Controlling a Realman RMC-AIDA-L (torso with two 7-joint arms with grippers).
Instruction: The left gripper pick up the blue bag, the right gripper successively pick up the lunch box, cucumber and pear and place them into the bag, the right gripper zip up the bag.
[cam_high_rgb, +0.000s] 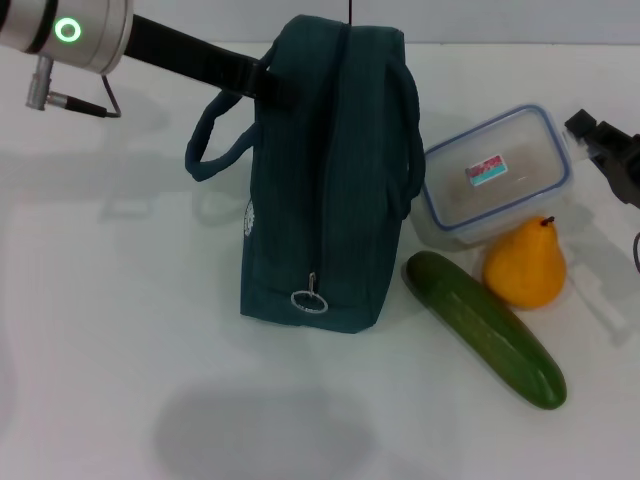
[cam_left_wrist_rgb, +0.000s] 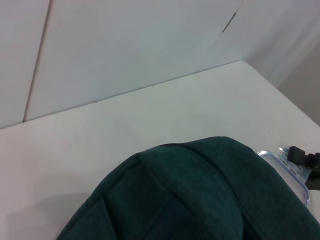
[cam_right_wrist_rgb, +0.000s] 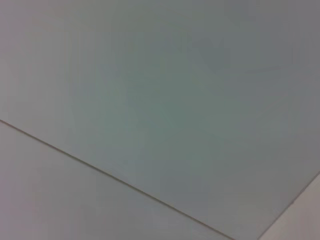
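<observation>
The blue bag (cam_high_rgb: 325, 175) stands upright mid-surface (cam_high_rgb: 110, 330), zipped shut, its ring zipper pull (cam_high_rgb: 309, 298) hanging at the near end. Just to its right is the lunch box (cam_high_rgb: 495, 175), lid on; what it holds is unclear. The pear (cam_high_rgb: 526, 265) sits against the box's near edge, and the cucumber (cam_high_rgb: 485, 326) lies diagonally beside bag and pear. The left gripper (cam_high_rgb: 272, 82) reaches in from the upper left to the bag's far top; I cannot tell how its fingers stand. The right gripper (cam_high_rgb: 605, 150) is at the right edge by the box's clear side flap, finger state equally unclear.
</observation>
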